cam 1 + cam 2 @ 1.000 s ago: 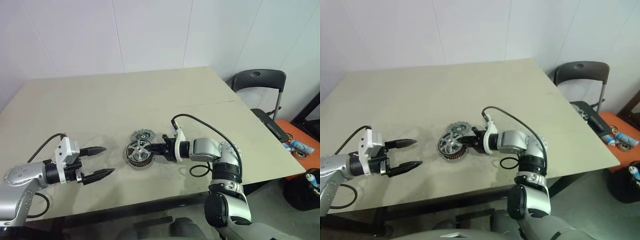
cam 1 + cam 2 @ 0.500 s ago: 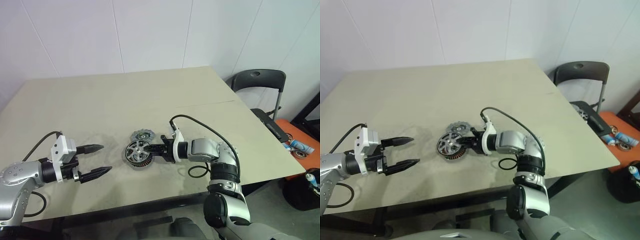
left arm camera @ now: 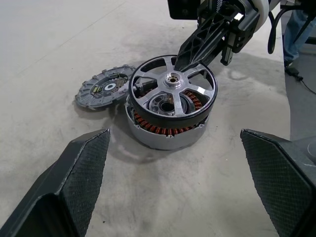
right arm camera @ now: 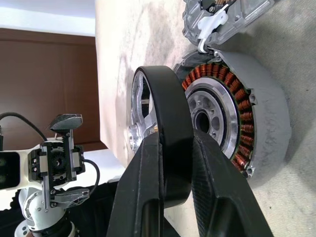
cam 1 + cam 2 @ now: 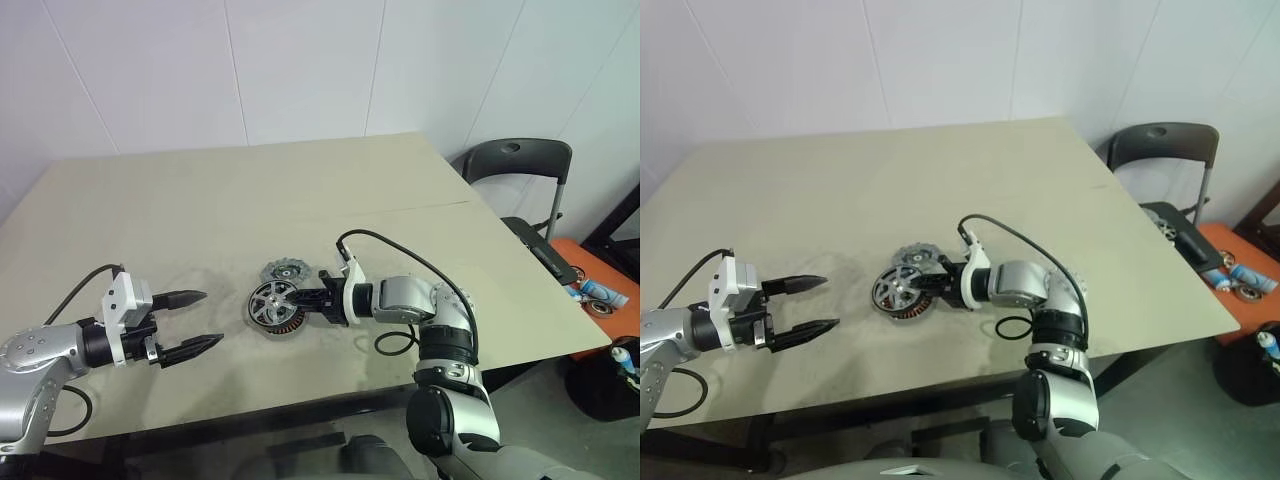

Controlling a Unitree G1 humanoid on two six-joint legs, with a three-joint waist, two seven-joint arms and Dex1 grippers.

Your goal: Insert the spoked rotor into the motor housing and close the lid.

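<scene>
The spoked rotor [image 5: 266, 299], black-rimmed with silver spokes, is held tilted over the motor housing [image 5: 285, 326], and my right gripper [image 5: 308, 300] is shut on its rim. In the right wrist view both fingers [image 4: 143, 187] pinch the black rim [image 4: 170, 98], with the copper windings of the housing [image 4: 256, 128] just behind. The rotor leans down towards my left gripper [image 5: 200, 320], which stands open a short way to the left above the table. The grey notched lid [image 5: 285, 269] lies flat just behind the housing, touching it. The left wrist view shows the rotor [image 3: 170, 121], the housing [image 3: 168, 140] and the lid [image 3: 101, 89].
The beige table [image 5: 250, 200] stretches behind the parts. A black cable loop [image 5: 395, 342] lies by my right forearm near the front edge. A dark chair [image 5: 515, 165] stands off the table's right side, with an orange item [image 5: 590, 280] on the floor.
</scene>
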